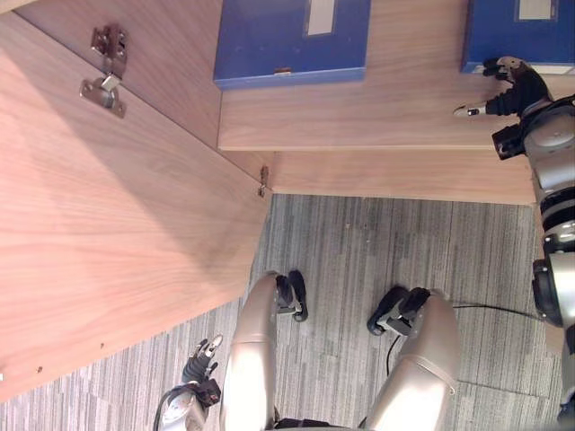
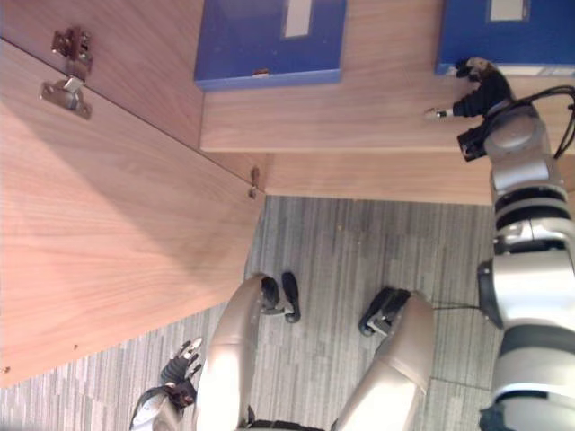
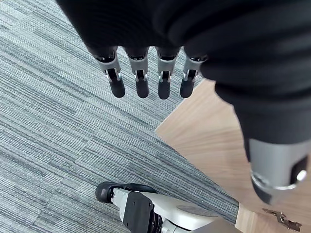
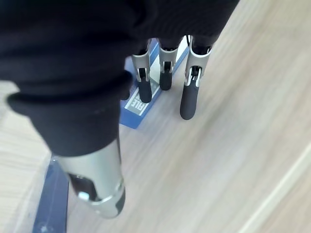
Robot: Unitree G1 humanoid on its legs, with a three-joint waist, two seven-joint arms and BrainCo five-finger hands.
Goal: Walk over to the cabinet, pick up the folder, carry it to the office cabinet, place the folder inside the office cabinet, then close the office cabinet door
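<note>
Two blue folders lie flat on the wooden cabinet shelf (image 1: 377, 117): one at the left (image 1: 287, 40), one at the right (image 1: 512, 27). My right hand (image 1: 517, 90) reaches over the shelf at the front edge of the right folder, open, fingers straight. In the right wrist view its fingers (image 4: 188, 97) hover over the shelf board, with the blue folder's labelled edge (image 4: 141, 104) just past their tips. Whether they touch it I cannot tell. My left hand (image 1: 199, 364) hangs low beside the open door, open, its fingers (image 3: 141, 80) straight above the carpet.
The cabinet door (image 1: 108, 224) stands open at the left, a wide wooden panel with metal hinges (image 1: 103, 90) near its top. Grey striped carpet (image 1: 359, 242) lies in front of the cabinet. The door's lower corner (image 3: 214, 141) is close to my left hand.
</note>
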